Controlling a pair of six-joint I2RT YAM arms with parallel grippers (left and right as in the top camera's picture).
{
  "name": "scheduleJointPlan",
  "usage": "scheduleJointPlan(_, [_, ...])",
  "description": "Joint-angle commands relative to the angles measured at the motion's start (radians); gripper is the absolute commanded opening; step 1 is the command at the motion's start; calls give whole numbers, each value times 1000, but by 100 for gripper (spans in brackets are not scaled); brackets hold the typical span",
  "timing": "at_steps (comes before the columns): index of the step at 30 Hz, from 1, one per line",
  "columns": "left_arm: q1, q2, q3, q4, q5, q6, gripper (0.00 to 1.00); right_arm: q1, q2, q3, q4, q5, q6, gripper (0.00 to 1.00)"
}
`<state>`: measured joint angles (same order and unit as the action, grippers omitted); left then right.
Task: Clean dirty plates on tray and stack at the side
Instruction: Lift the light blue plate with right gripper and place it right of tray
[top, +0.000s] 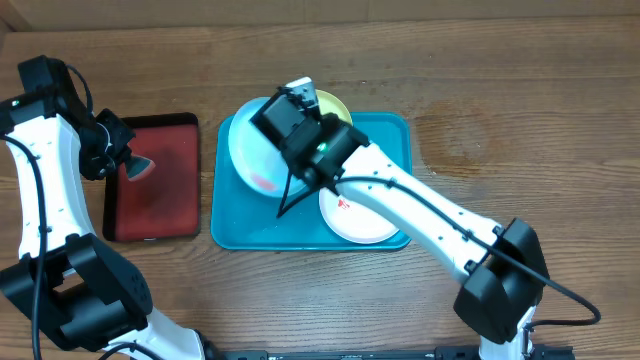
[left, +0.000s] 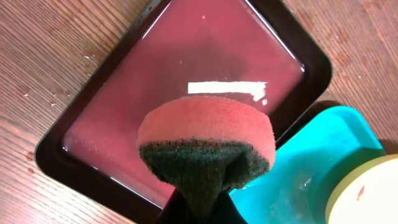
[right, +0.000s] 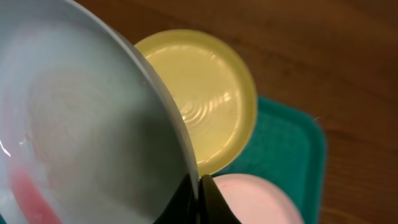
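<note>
Wood-grain table (top: 500, 60) fills the overhead view, with everything gathered toward its middle and left. At the far left, the left arm (top: 40, 170) reaches in over a small dark red tray (top: 160, 200) with a black rim, whose floor looks glossy and catches a bright strip of light in the wrist view. The left gripper (left: 200, 208) is pinched tight on a sponge (left: 205, 127), pink on top and dark scouring pad below, gripped by its dark underside and hanging above the red tray; it does not touch the tray. Just beside the red tray, to its right, sits the large turquoise tray (top: 235, 225), holding the plates. Over its back-left part is the pale blue plate (top: 255, 150), with a red smear near its front edge; the right gripper (right: 200, 196) is clamped on this plate's rim, fingers together on the edge, and the plate reaches out past the tray's rim. Behind the gripper, the yellow plate (top: 335, 104) lies at the tray's far edge, overlapping the rim, its face looking clean in the right wrist view. At the tray's front right the white plate (top: 355, 220) lies flat, marked with small red smears, partly covered by the right arm (top: 430, 215), which stretches in from the lower right.
</note>
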<state>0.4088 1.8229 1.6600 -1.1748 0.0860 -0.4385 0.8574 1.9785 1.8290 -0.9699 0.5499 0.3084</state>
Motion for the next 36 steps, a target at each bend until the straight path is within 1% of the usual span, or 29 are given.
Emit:
scheduleJointPlan(1, [-3, 12, -4, 8, 37, 16, 4, 56, -32, 42, -5, 327, -104, 4])
scheduleJointPlan(6, [-3, 12, -4, 40, 37, 16, 4, 144, -32, 45, 22, 559, -214, 4])
scheduleJointPlan(13, [-3, 12, -4, 42, 37, 16, 4, 228, -32, 45, 85, 789, -378, 4])
scheduleJointPlan(15, [-3, 12, -4, 39, 38, 16, 4, 241, -32, 45, 98, 829, -393, 4])
scheduleJointPlan(19, [-3, 12, -4, 34, 38, 16, 4, 247, -32, 45, 101, 806, -391, 4])
scheduleJointPlan(23, [-3, 12, -4, 34, 37, 16, 4, 247, -32, 45, 101, 725, -389, 4])
scheduleJointPlan(25, [-3, 12, -4, 34, 38, 16, 4, 240, -32, 45, 101, 653, -382, 4])
scheduleJointPlan(27, [-3, 12, -4, 34, 38, 16, 4, 219, -32, 45, 96, 540, -331, 4])
scheduleJointPlan(31, [-3, 12, -4, 33, 39, 16, 4, 112, -32, 43, 66, 193, -219, 4])
scheduleJointPlan(36, [-3, 12, -4, 29, 39, 16, 4, -106, -32, 42, 10, -191, -89, 4])
